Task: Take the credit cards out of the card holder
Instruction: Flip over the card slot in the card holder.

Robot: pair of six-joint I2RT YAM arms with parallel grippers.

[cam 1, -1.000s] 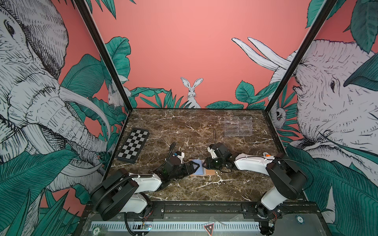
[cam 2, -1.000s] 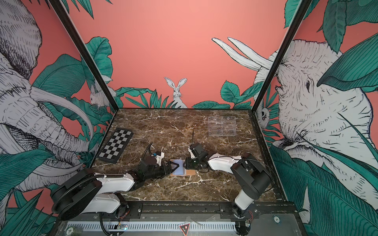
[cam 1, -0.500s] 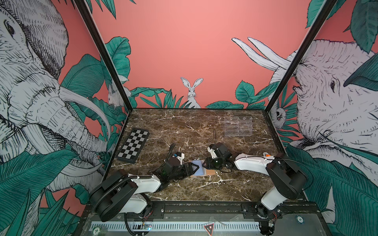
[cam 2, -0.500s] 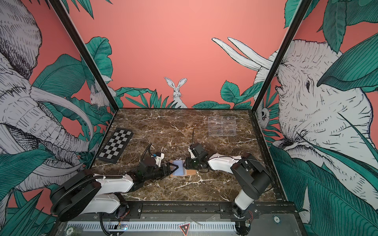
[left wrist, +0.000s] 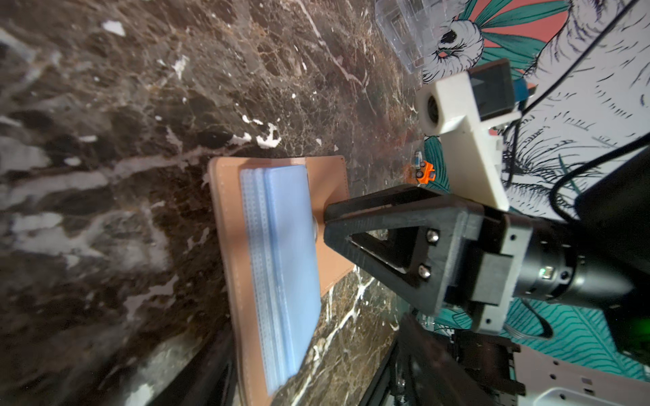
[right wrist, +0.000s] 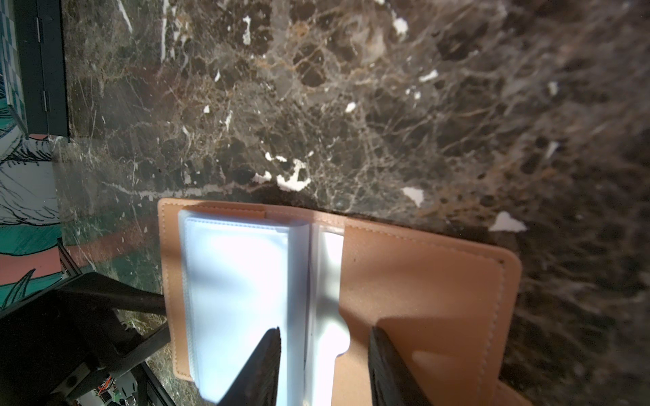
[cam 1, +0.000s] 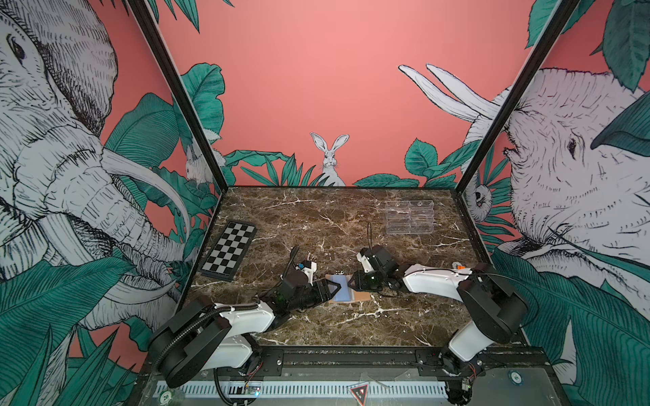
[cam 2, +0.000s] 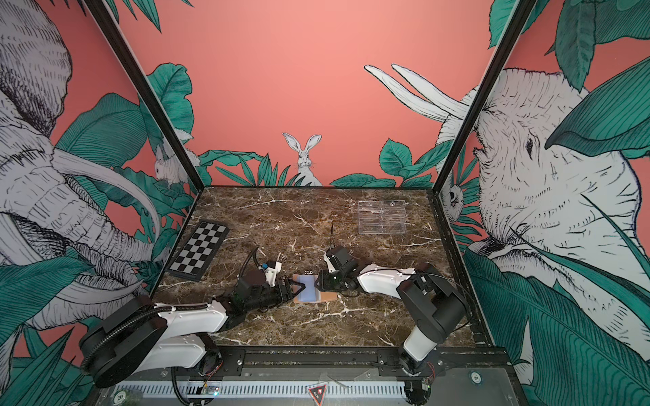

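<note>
Right claw: jaws spread, tips down on the open card holder, one finger over the clear sleeves and the other over the bare tan cover; nothing is pinched between them. Left claw: jaws apart at the holder's 9 o'clock edge; contact cannot be confirmed. The card holder is tan, leather-look and stitched round the border. It lies opened flat on the marble table, a little toward 6 o'clock from centre, between the two claws. Its spread covers run along the 9-to-3 o'clock line and its spine along the 12-to-6 line. The pale blue-white sleeves are stacked on the 9 o'clock half, with one leaf partly raised at the spine; their contents cannot be made out. The 3 o'clock cover is bare. The left arm reaches in low from about 7 o'clock, forearm near level. The right arm reaches in low from about 4 o'clock, also near level. A chequered board lies at 10 o'clock and a clear stand at 1 o'clock, both well apart from the holder.
</note>
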